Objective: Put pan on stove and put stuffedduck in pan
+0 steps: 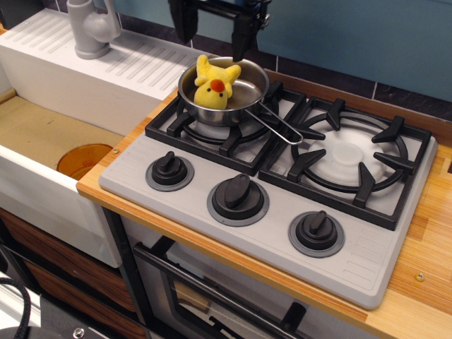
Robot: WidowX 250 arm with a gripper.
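- Stuffedduck [213, 85] is sitting inside pan [244, 95], beak facing forward.
- Pan is resting on left grate of stove [282, 212].
- Tool [212, 25] is hovering above pan, fingers spread apart, gripping nothing.

A white sink [42, 176] sits at nine o'clock, an orange drain cover [83, 159] in its basin. A grey faucet [92, 28] stands at eleven. The wooden surface [424, 282] runs toward four o'clock.
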